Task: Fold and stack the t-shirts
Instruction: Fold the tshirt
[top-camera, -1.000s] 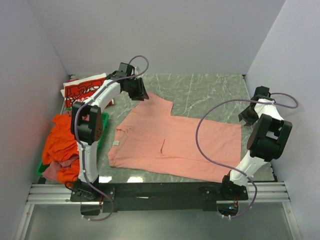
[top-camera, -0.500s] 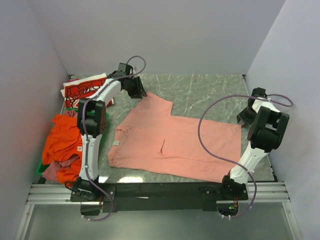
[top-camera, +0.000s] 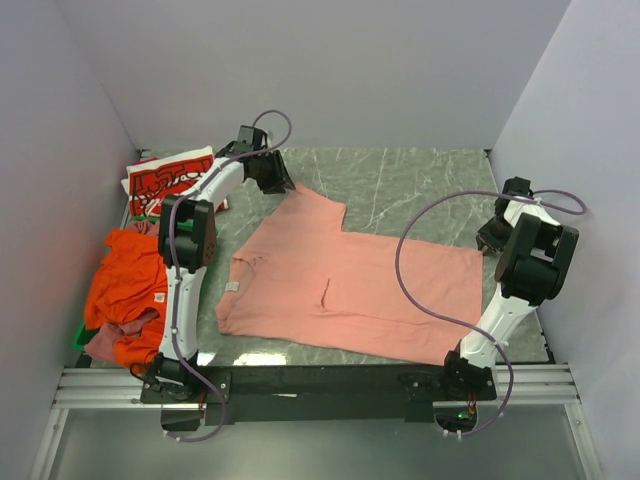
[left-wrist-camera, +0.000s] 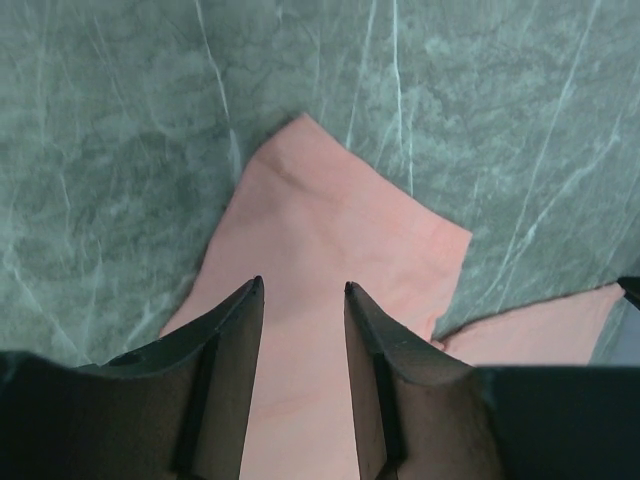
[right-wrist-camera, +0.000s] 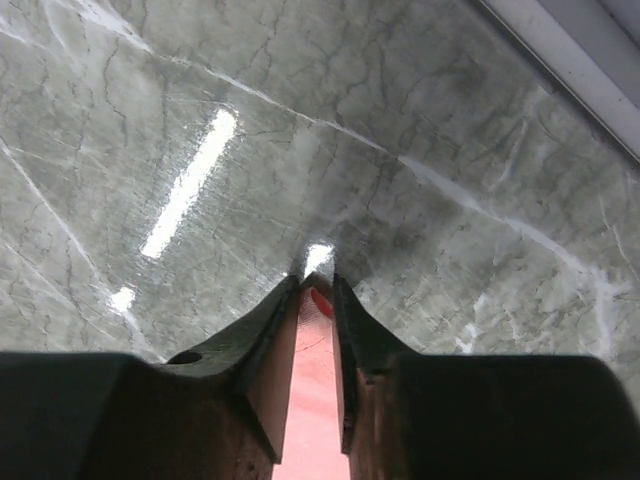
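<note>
A salmon-pink t-shirt (top-camera: 350, 285) lies spread flat in the middle of the marble table. My left gripper (top-camera: 270, 172) hovers at the shirt's far left sleeve, open, with the pink cloth (left-wrist-camera: 330, 220) lying under and between its fingers (left-wrist-camera: 303, 288). My right gripper (top-camera: 492, 235) is down at the shirt's far right corner. Its jaws (right-wrist-camera: 316, 282) stand very close together, and the pink corner (right-wrist-camera: 318, 400) fills the narrow gap. A folded red t-shirt with white print (top-camera: 165, 180) lies at the far left. An orange t-shirt (top-camera: 125, 285) and a mauve one (top-camera: 105, 342) are heaped at the left.
A green crate (top-camera: 208, 262) under the orange heap stands along the left edge, beside the left arm's base. Grey walls close in the table (top-camera: 410, 180) on the left, back and right. The right arm's cable (top-camera: 400, 270) loops over the shirt.
My right gripper's jaws have narrowed onto the shirt's corner. My left gripper has crept a little toward the back, still open. The shirt lies as before.
</note>
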